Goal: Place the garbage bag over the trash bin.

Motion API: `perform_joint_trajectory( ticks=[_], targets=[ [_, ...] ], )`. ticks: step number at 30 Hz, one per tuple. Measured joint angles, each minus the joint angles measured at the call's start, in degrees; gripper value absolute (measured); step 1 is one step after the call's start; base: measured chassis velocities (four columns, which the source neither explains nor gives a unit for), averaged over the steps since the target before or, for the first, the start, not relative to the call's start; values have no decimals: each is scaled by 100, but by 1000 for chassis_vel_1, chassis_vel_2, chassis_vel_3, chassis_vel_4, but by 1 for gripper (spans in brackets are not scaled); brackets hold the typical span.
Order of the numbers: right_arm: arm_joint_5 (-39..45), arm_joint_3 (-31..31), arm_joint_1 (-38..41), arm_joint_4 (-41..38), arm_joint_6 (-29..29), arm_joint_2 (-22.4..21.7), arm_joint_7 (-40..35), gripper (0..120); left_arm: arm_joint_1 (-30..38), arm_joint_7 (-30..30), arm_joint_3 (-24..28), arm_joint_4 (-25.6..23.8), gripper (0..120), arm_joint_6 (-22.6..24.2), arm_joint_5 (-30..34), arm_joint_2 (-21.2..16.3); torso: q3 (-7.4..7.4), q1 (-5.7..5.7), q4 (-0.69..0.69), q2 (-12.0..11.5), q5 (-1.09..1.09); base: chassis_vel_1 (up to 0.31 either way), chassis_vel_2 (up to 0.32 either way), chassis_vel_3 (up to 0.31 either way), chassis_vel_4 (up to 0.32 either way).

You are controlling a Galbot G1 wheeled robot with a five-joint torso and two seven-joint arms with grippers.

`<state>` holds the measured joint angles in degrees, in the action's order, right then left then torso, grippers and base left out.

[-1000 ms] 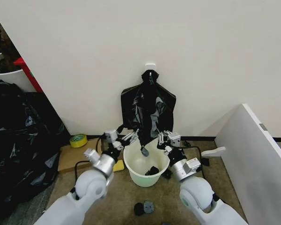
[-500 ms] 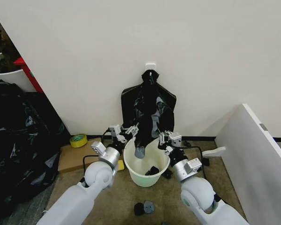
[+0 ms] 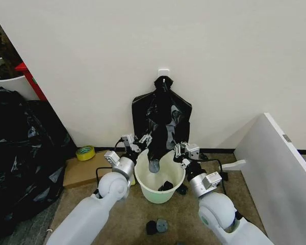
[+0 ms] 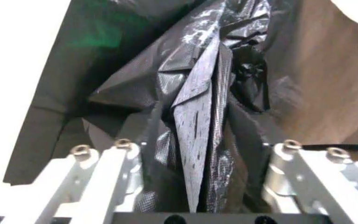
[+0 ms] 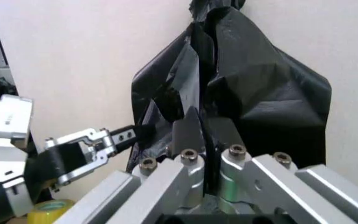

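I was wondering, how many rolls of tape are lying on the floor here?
1. A yellow tape roll lies on the cardboard against the wall, on the robot's left of the trash bin. Others may be hidden behind the black plastic heap.

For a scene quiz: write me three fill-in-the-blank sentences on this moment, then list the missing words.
1. The garbage bag hangs against the ___ above the trash bin.
2. The right gripper is ___ on the bag.
3. The roll of yellow tape lies on the robot's ___ side of the bin.

Missing words: wall; shut; left
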<state>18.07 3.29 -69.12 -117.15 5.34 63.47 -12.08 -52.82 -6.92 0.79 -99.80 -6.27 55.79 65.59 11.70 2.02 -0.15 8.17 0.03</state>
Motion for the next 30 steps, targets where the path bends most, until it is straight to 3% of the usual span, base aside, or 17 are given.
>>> perform_joint_trajectory(
  ticks=[10, 16, 20, 26, 27, 30],
  targets=[
    [21, 1, 2, -9, -2, -32, -4, 0, 130, -108, 5, 143, 4, 30, 122, 66, 0, 0, 0, 0, 0, 0, 0, 0, 0],
    [72, 42, -14, -9, 4, -39, -15, 0, 93, -195, -48, 84, 0, 31, 109, 44, 0, 0, 0, 0, -1, 0, 0, 0, 0],
    [194, 90, -80, -51, 6, -47, -42, 0, -116, -284, -261, -283, 0, 26, -13, -90, 0, 0, -2, 0, -1, 0, 0, 0, 0],
    [654, 346, -435, -519, -92, -208, -71, 0, -1059, -354, -653, -1590, 0, 47, -147, -1014, 0, -1, 2, 0, -1, 0, 0, 0, 0],
    [654, 346, -435, -519, -92, -208, -71, 0, -1059, -354, -653, -1590, 0, 47, -147, -1014, 0, -1, 2, 0, -1, 0, 0, 0, 0],
    [965, 598, -748, -921, -159, -344, -70, 0, -1419, -429, -630, -2208, 0, 147, -110, -1323, -1, -1, 1, 0, 0, 0, 0, 0, 0]
  ],
)
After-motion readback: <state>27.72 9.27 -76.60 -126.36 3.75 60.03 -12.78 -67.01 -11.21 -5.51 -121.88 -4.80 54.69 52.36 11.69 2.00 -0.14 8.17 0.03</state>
